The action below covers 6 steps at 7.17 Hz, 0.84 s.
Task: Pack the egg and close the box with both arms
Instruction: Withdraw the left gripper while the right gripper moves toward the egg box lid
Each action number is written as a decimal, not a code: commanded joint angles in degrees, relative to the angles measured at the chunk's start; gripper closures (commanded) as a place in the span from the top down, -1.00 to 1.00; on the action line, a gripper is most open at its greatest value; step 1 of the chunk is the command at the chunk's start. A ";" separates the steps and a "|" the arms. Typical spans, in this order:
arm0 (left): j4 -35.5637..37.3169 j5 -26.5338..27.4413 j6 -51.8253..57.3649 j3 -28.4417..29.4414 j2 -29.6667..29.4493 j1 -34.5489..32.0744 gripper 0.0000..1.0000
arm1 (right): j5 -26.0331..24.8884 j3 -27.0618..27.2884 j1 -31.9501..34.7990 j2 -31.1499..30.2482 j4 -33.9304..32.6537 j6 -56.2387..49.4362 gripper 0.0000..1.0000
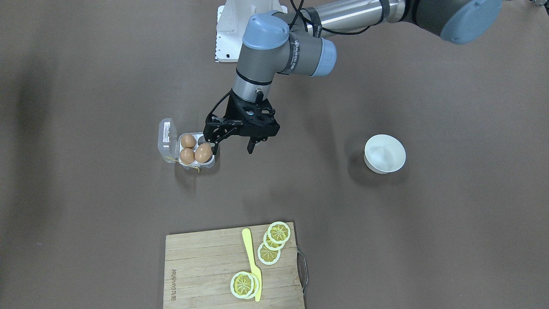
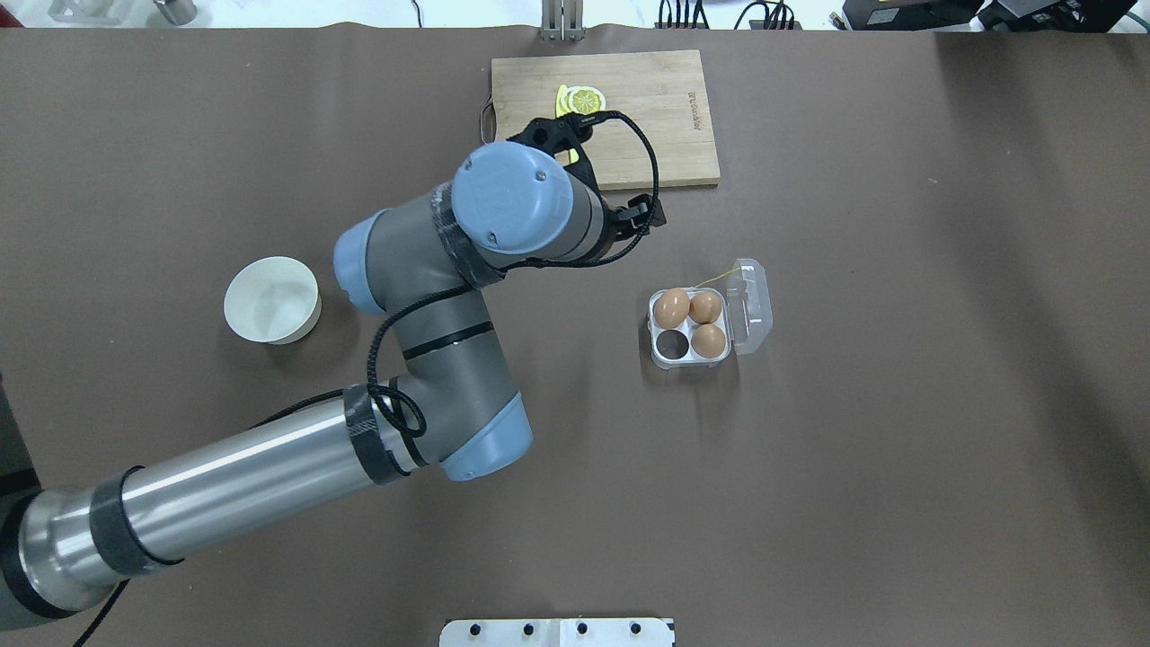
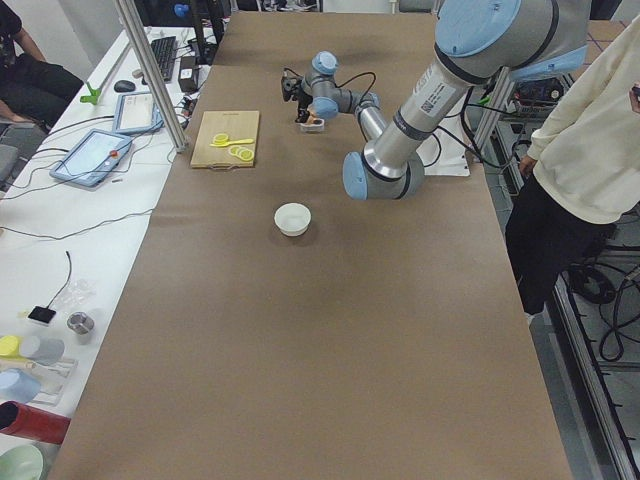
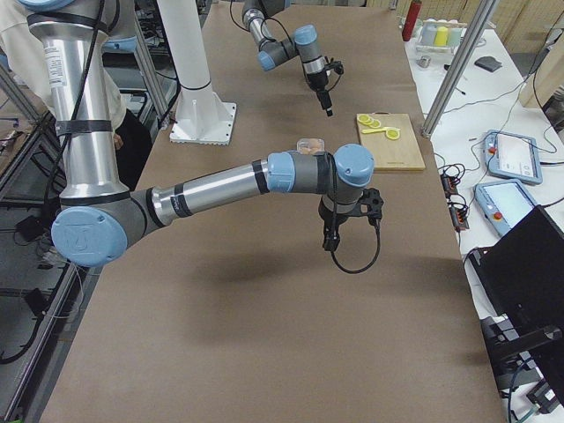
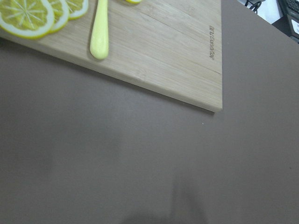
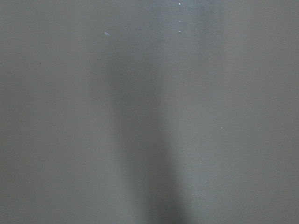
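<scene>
Beside the lid-up box [image 1: 168,135], where the egg [image 1: 203,152] sits packed, the empty left hand [image 1: 232,148], spread apart, should rise straight clear before any closing; whether the right hand [image 4: 330,240] is apart or together I cannot tell.

Opposed overhead and front views, both on box [image 1: 167,139] [image 2: 753,305]

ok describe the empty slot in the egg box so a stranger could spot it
Find the wooden cutting board at the table's far edge; the clear egg box lies nearer the robot, by its right end. Three cells hold brown eggs; the empty slot is the robot-side corner away from the open lid.
</scene>
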 commanded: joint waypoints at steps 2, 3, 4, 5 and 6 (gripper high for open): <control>12.97 -10.93 6.23 -17.69 11.20 -9.50 0.95 | -0.24 0.73 -11.62 -0.14 17.22 25.53 0.78; 13.08 -12.35 8.50 -20.50 13.57 -12.14 0.95 | -0.51 0.38 -15.41 -0.66 21.36 29.52 0.29; 13.08 -15.93 9.74 -21.92 15.95 -15.04 0.95 | -0.33 0.37 -18.14 -0.58 24.53 33.56 -0.29; 13.08 -18.84 11.32 -23.68 18.06 -18.72 0.95 | -0.51 -0.93 -21.39 0.20 28.66 37.69 -0.53; 13.08 -21.48 14.21 -24.30 19.30 -21.54 0.95 | -0.68 -3.99 -23.94 1.51 34.61 40.86 -0.69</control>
